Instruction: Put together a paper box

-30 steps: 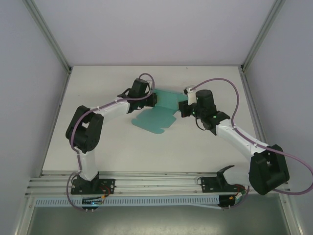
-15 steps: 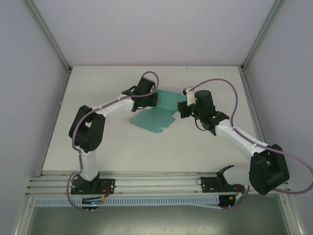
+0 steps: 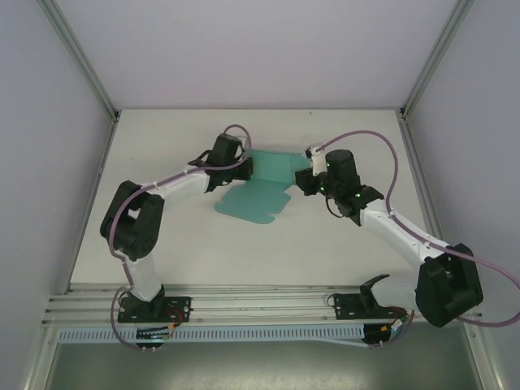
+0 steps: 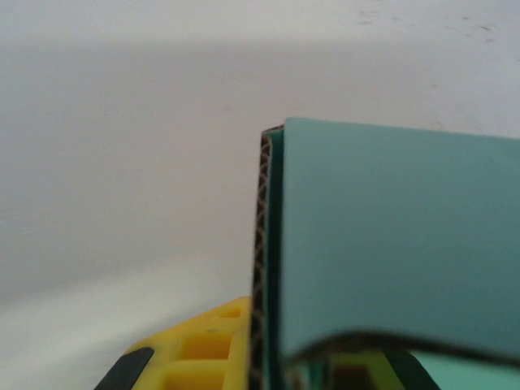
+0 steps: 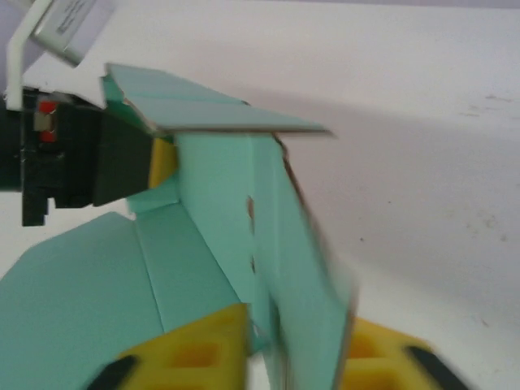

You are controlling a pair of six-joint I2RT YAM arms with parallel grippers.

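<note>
The paper box (image 3: 258,193) is teal card, partly folded, lying mid-table with its far walls raised. My left gripper (image 3: 249,169) is shut on the box's left wall, whose corrugated edge (image 4: 262,268) runs straight up from the yellow finger (image 4: 203,349). In the right wrist view the box (image 5: 211,244) spreads out below a raised, doubled wall (image 5: 301,268). My right gripper (image 5: 296,345) straddles that wall, its yellow fingers (image 5: 195,349) parted on either side; the wall is blurred. The left gripper (image 5: 162,162) pinches the opposite wall there.
White table surface (image 3: 162,236) lies all around the box. Grey enclosure walls (image 3: 49,162) rise at left, right and back. A purple cable (image 3: 382,154) loops over the right arm. The aluminium rail (image 3: 260,301) runs along the near edge.
My right gripper's jaws have parted around the box wall they pinched. The left arm's wrist has swung a little to the left, still gripping its wall. The box has hardly shifted.
</note>
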